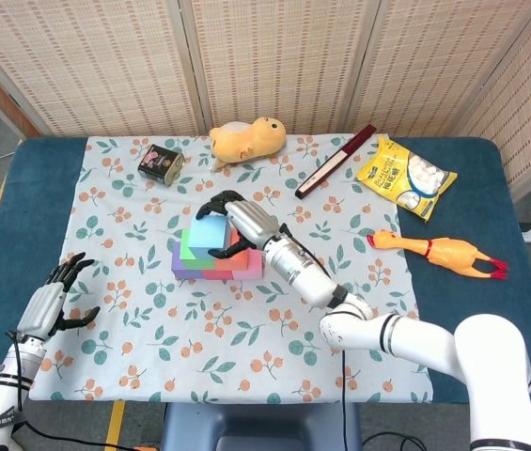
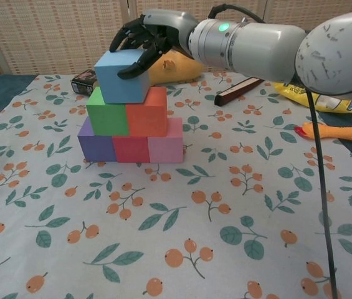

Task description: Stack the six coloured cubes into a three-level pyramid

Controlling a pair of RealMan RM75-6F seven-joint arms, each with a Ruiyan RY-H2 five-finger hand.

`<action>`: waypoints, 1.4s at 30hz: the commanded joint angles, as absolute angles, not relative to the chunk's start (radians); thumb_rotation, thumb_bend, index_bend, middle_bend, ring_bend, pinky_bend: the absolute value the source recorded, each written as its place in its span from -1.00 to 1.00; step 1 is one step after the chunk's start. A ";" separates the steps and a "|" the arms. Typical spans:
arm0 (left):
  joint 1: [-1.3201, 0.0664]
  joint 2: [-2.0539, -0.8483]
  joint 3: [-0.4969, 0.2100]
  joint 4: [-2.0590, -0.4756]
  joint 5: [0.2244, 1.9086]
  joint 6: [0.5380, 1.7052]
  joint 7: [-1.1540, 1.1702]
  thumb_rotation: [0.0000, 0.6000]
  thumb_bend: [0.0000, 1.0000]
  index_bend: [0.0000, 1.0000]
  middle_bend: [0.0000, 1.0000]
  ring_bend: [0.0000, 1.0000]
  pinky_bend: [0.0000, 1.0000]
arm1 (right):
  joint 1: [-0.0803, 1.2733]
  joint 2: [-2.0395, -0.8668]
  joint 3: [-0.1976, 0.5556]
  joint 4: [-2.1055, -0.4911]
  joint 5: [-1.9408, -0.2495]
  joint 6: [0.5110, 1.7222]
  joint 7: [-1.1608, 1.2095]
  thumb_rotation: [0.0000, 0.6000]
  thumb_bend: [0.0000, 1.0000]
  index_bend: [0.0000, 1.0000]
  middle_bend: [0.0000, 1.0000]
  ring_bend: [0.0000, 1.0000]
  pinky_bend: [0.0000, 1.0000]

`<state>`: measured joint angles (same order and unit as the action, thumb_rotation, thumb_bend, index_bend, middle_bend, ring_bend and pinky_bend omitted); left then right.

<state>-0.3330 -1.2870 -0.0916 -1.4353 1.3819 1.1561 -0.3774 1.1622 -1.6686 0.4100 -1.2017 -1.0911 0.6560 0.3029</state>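
A blue cube [image 2: 121, 78] sits on top of a green cube [image 2: 107, 113] and an orange cube [image 2: 146, 112]. These rest on a bottom row of purple [image 2: 96, 147], red [image 2: 131, 149] and pink [image 2: 166, 147] cubes. My right hand [image 2: 144, 36] grips the blue cube from above, fingers over its top and far side, thumb on its near face. In the head view the blue cube shows between the right hand's fingers and thumb at the stack's top. My left hand [image 1: 49, 302] hangs open near the table's front left edge, far from the stack.
At the back of the floral cloth [image 1: 152, 329] lie a small tin [image 1: 160, 162], a yellow plush toy [image 1: 246, 138] and a long dark red box [image 1: 335, 160]. To the right lie a yellow snack bag [image 1: 406, 176] and a rubber chicken [image 1: 439, 250].
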 commanded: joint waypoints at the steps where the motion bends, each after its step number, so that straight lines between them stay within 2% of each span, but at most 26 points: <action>1: -0.334 -1.286 -0.091 -1.435 1.383 1.155 -0.379 1.00 -0.37 -0.76 -1.00 -1.00 -0.95 | 1.161 -1.669 0.409 -1.199 -1.096 0.654 0.306 1.00 -0.67 -0.37 -0.36 -0.76 -0.99; 30: -0.342 -1.280 -0.082 -1.430 1.393 1.137 -0.420 1.00 -0.37 -0.76 -1.00 -1.00 -0.95 | 1.166 -1.679 0.409 -1.186 -1.095 0.643 0.301 1.00 -0.66 -0.41 -0.36 -0.76 -0.99; 36: -0.343 -1.282 -0.081 -1.428 1.393 1.136 -0.421 1.00 -0.37 -0.76 -1.00 -1.00 -0.95 | 1.166 -1.676 0.407 -1.188 -1.095 0.635 0.300 1.00 -0.66 -0.61 -0.36 -0.79 -1.00; 42: -0.343 -1.283 -0.080 -1.428 1.393 1.136 -0.419 1.00 -0.37 -0.76 -1.00 -1.00 -0.95 | 1.163 -1.671 0.405 -1.193 -1.090 0.631 0.295 1.00 -0.70 -0.86 -0.49 -0.87 -1.00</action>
<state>-0.3434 -1.2830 -0.0805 -1.4276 1.3932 1.1362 -0.4184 1.1629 -1.6717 0.4047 -1.1928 -1.0905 0.6318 0.2956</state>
